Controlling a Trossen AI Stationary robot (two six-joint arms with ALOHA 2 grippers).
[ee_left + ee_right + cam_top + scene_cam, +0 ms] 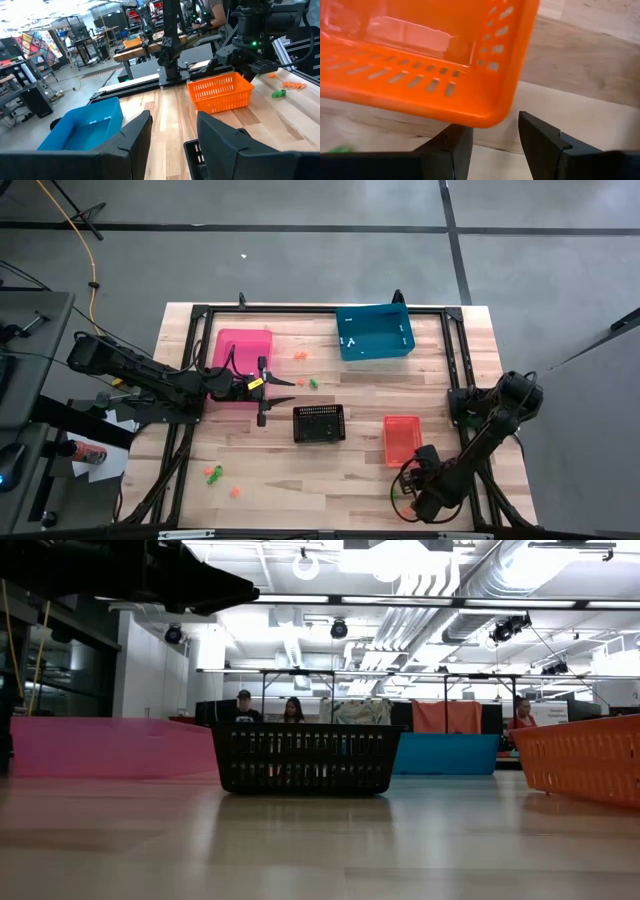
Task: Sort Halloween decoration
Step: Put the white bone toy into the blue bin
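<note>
**A:** Wide shot first: the wooden table (330,480) carries four bins. The blue bin (374,332) sits at the far edge, the pink bin (240,352) far left, the red bin (401,439) near right, and the black basket (319,423) is dead centre.

**B:** And the arms?

**A:** The left gripper (282,394) hangs above the table just right of the pink bin, between it and the black basket. Its fingers (132,137) stand apart with nothing between them. The right gripper (490,137) is parked low at the near right corner, close by the red bin's near end, jaws also parted and empty.

**B:** Where is the Halloween decoration?

**A:** Scattered! Orange and green trinkets (305,380) lie on the table just beyond the left gripper, toward the far side. A second cluster (213,474) sits near left, well apart from the first. A couple of white trinkets (350,340) already lie in the blue bin.

**B:** What could spoil this?

**A:** My worry is size. These pieces are tiny and lie close together, so a descent slightly off could nudge one away or pinch two colours at once. The pink bin's wall is right beside that gripper too; a careless swing could shove it. And the right arm, so near the red bin, could bump it on rising.
</note>
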